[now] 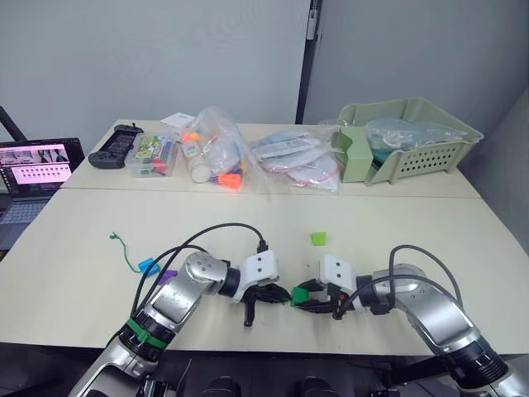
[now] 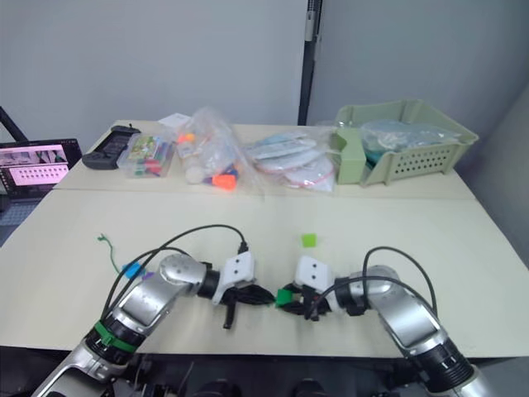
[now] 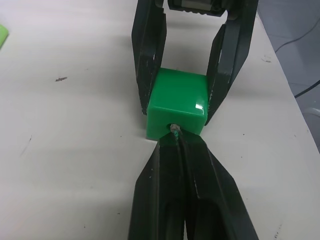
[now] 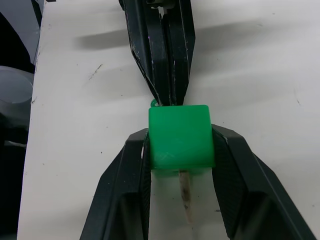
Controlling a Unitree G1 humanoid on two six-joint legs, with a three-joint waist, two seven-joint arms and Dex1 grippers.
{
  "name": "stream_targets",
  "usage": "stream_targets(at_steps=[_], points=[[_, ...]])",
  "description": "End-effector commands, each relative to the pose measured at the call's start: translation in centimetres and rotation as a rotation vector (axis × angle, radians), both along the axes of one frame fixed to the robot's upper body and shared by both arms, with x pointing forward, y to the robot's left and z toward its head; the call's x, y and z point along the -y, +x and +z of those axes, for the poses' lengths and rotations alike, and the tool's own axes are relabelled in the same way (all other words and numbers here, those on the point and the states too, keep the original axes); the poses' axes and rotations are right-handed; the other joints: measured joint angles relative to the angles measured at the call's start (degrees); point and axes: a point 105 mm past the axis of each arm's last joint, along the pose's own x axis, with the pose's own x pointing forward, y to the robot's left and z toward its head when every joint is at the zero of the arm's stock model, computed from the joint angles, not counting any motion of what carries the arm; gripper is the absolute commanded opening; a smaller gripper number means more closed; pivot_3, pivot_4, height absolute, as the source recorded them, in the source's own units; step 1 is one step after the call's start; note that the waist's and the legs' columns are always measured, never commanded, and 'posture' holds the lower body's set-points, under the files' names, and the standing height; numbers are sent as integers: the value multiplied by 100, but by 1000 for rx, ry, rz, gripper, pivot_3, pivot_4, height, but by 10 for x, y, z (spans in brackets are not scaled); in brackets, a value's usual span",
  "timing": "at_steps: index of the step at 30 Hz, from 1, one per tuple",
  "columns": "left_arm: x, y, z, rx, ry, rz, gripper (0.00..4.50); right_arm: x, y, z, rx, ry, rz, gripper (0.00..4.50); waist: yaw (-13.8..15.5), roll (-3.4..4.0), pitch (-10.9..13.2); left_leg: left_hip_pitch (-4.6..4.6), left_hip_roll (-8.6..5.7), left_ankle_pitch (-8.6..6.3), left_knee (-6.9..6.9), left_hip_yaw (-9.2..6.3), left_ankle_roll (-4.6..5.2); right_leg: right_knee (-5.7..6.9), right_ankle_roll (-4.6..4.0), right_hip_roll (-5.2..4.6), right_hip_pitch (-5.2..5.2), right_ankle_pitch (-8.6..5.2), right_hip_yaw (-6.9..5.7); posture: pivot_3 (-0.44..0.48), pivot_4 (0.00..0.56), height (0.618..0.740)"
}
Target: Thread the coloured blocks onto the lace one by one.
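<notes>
Left wrist view has the left gripper [image 3: 176,134] pinched shut on the lace [image 3: 174,129], whose end sits at the hole in the near face of the dark green block [image 3: 178,102]. That block is clamped between the two black fingers of the right gripper [image 3: 186,100], which comes in from the opposite side, so the two grippers meet tip to tip over the table [image 3: 75,125].

From the right wrist, the same block [image 4: 181,135] sits between the right gripper's fingers [image 4: 134,170], and the lace's stiff pale tip [image 4: 186,192] pokes out of the block's face on the right gripper's side. The left gripper's closed fingers [image 4: 165,60] touch the block's far face.

Seen from the head, the lace [image 1: 122,248] trails behind the left arm, well away from the left gripper [image 1: 277,294], ending in a small knot. A blue block [image 1: 149,265] and a purple block [image 1: 168,275] lie just beside that arm's elbow. A light green block [image 1: 318,238] lies a little beyond the right gripper [image 1: 304,296], apart from it. Bags [image 1: 219,157], a basket [image 1: 413,141] and a laptop [image 1: 33,178] sit far beyond both grippers.
</notes>
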Motion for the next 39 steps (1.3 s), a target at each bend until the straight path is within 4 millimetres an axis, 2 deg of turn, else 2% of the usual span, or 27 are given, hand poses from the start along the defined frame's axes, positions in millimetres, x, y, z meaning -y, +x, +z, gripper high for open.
stream_targets(at_steps=[1, 6, 7, 10, 13, 18, 25, 31, 34, 39], points=[[18, -6, 9, 46, -22, -81, 37, 5, 1, -8, -25, -25, -36, 1164, 17, 0, 0, 0, -1, 0, 0, 1, 0, -2, 2, -1, 1, 1, 0, 0, 150, 740], [8, 2, 14, 61, -25, -39, 37, 6, 2, -9, -26, -27, -39, 1164, 17, 0, 0, 1, 0, 0, 1, 3, 0, -2, 4, -1, 1, 1, 1, 0, 150, 740], [6, 3, 15, 64, -28, -34, 604, 6, 2, -9, -26, -28, -40, 1164, 16, 0, 0, 1, 0, 0, 1, 3, 0, -2, 4, 0, 1, 1, 1, 0, 150, 740], [-3, 4, 20, 72, -31, -23, 1493, 8, 1, -10, -29, -30, -44, 1164, 12, 0, 0, 1, 1, 0, 1, 1, 0, -2, 3, 0, 0, 1, 1, 0, 150, 740], [-14, -1, 18, 45, -4, -35, 2506, 12, 0, -11, -31, -35, -49, 1164, 1, 0, 0, 0, 2, 0, 1, 1, 0, -2, 3, 1, -1, 2, 1, 0, 150, 740], [-21, -2, 5, 29, 21, -26, 2506, 20, -1, -12, -33, -50, -60, 1164, 29, 0, 0, -1, 2, 0, 1, 0, 0, -3, 3, -3, -1, 1, 1, 0, 150, 740], [-11, -1, 6, 23, -11, -23, 2506, 31, -6, -16, -40, -86, -61, 1164, 115, 0, 0, -8, -1, 0, 1, 4, 0, -12, 6, -9, 0, 1, 0, 0, 150, 740], [-3, -2, 3, 18, -16, -39, 2506, 32, -6, -16, -40, -85, -71, 1164, 114, 0, 0, -9, -2, 0, 1, 6, 0, -12, 7, -10, -1, 1, -1, 0, 150, 740], [-4, -2, -5, 13, 7, -42, 1730, 31, -6, -15, -39, -81, -71, 1164, 111, 0, 0, -9, -2, 0, 1, 13, 0, -12, 7, -10, -1, 1, -1, 0, 150, 740], [-2, -1, -8, 16, 6, -35, 53, 30, -5, -14, -36, -78, -71, 1164, 110, 0, 0, -9, -1, 0, 1, 21, 0, -12, 7, -9, 0, 1, -2, 0, 150, 740]])
